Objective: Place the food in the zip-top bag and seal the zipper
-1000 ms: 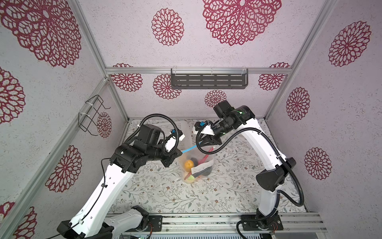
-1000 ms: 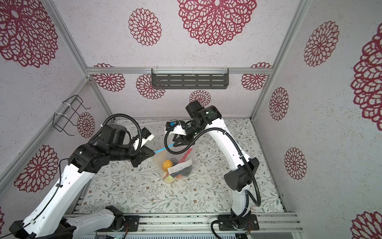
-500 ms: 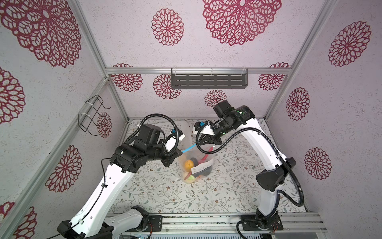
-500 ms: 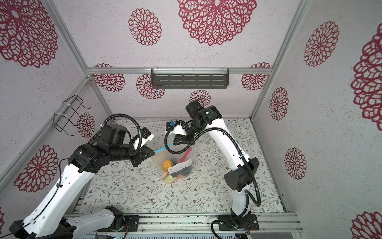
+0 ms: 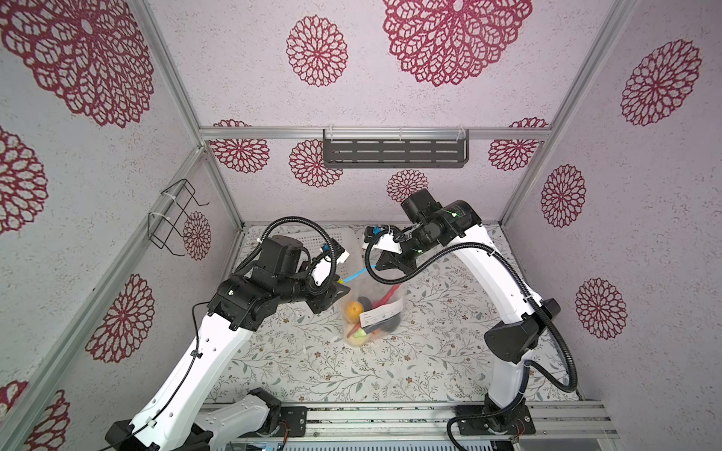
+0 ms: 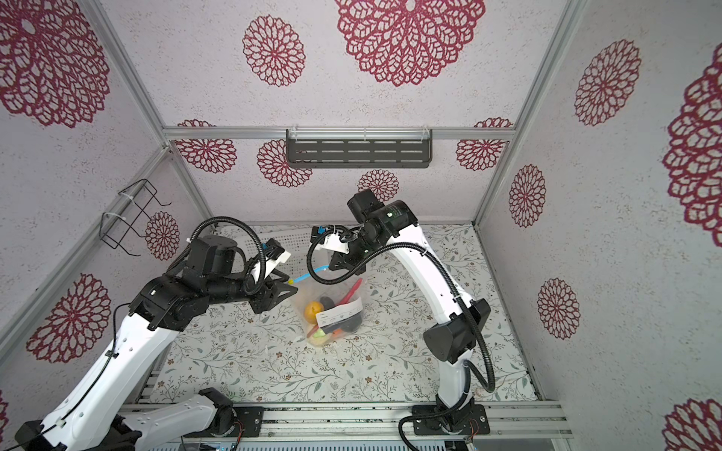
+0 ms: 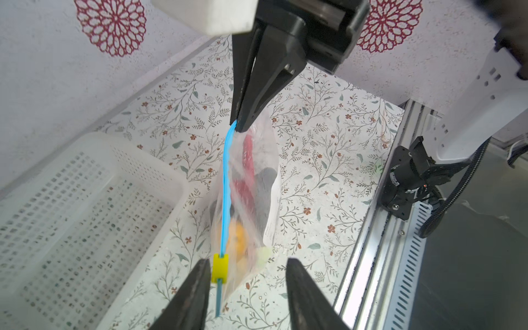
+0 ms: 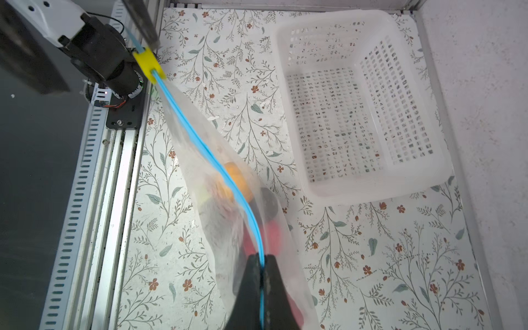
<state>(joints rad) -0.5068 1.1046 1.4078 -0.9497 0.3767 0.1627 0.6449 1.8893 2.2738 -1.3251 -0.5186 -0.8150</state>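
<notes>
the right gripper [image 8: 261, 258] has its fingers [image 8: 248, 285] pressed together, pinching one end of the light blue zipper [image 8: 200, 143] with the strip curving out of the closed tips toward the left gripper. in the left wrist view the same gripper [image 7: 240, 125] comes down as a dark wedge onto the far end of the strip [image 7: 225, 183].

the left gripper [image 7: 248, 261] is spread, with a clear gap between its two fingers [image 7: 194, 285]. the yellow slider [image 7: 220, 268] sits just inside one fingertip, right against it or nearly so. i cannot tell whether they touch. the other finger stands well clear of the slider, with only the bag's plastic in the gap.

the zip-top bag [image 5: 375, 308] hangs below the zipper, stretched between the two grippers [image 5: 332, 293] [image 5: 385, 265] in both top views, above the floral table mat [image 5: 312, 371]. whether its lower end rests on the mat is unclear. the food is inside it: an orange piece [image 5: 354, 308], a red chilli [image 5: 386, 295], a black lump [image 5: 365, 301] and a green-tipped piece [image 5: 359, 333] low down, behind a white printed label [image 5: 381, 314] on the bag.

the white perforated basket [image 7: 128, 148] sits on the mat beside the bag, toward the back wall, apart from both grippers. the right arm's black cable loop [image 5: 394, 279] hangs just in front of the bag's mouth in the top views.
</notes>
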